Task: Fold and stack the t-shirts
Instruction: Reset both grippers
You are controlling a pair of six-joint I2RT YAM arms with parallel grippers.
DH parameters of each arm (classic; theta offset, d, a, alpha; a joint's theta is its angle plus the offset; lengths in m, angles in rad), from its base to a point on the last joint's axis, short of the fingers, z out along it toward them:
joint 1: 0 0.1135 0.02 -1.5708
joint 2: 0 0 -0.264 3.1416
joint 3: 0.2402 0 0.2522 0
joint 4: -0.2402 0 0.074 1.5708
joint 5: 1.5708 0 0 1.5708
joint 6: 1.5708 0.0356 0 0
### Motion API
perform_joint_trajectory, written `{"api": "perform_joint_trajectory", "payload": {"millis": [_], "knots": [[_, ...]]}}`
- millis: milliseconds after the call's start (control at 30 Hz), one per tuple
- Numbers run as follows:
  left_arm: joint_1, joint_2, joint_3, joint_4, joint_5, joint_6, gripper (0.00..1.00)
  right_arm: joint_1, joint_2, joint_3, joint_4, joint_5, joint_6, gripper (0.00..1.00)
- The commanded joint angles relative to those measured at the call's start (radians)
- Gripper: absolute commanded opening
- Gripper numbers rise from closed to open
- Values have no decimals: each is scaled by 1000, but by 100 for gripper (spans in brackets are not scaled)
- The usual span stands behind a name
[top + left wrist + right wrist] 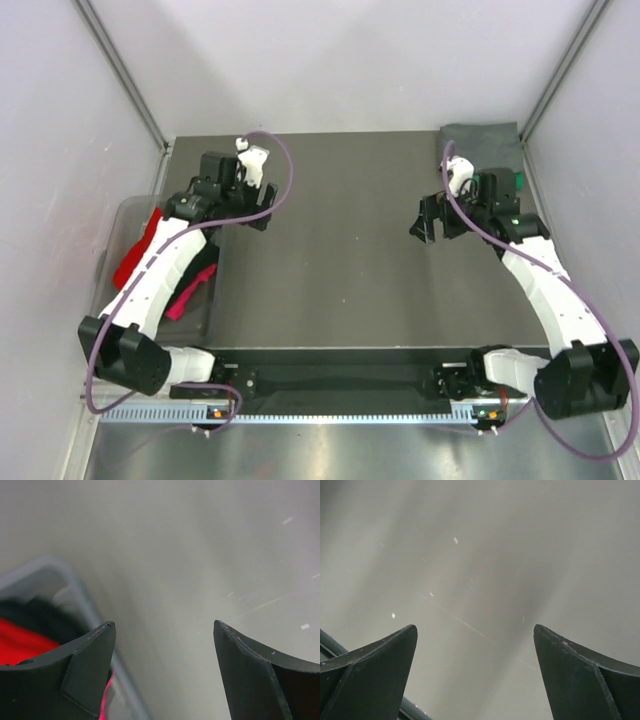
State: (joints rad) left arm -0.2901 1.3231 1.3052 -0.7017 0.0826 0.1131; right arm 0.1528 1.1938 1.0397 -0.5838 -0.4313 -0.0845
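Your left arm [160, 270] lay across much of the tub [125, 215], so you got its load only in pieces. There was a red shirt [135, 255] showing on the arm's outer side and a pink shirt [185, 300] trailing out on the inner side. How many shirts sat in there, you couldn't tell. Your left wrist view was blurred and cut the tub off at one corner. It showed red and some dark fabric [45, 612] behind the rim, and the jaws themselves blocked the rest.

Over at the far right corner of the bench [340, 280], the grey shirt [480, 135] lay folded, with the cable [447, 160] of your right arm [545, 285] crossing its near corner.

Your left jaws stood wide apart and held nothing. They were over bare bench just beside the tub's inner wall, and the tub's shirts were off to their left.

Your right jaws were spread wide too, and empty. The grey shirt lay apart from them, beyond and to the right. Between those jaws the wrist view showed only bench.
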Motion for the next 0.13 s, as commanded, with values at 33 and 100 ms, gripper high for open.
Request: {"api": "perform_joint_trajectory", "payload": {"millis": [33, 100], "knots": [[11, -91, -35, -133, -158, 51, 84, 27, -82, -23, 75, -52, 26, 100], [28, -159, -85, -113, -188, 72, 84, 25, -95, -39, 87, -57, 26, 100]]}}
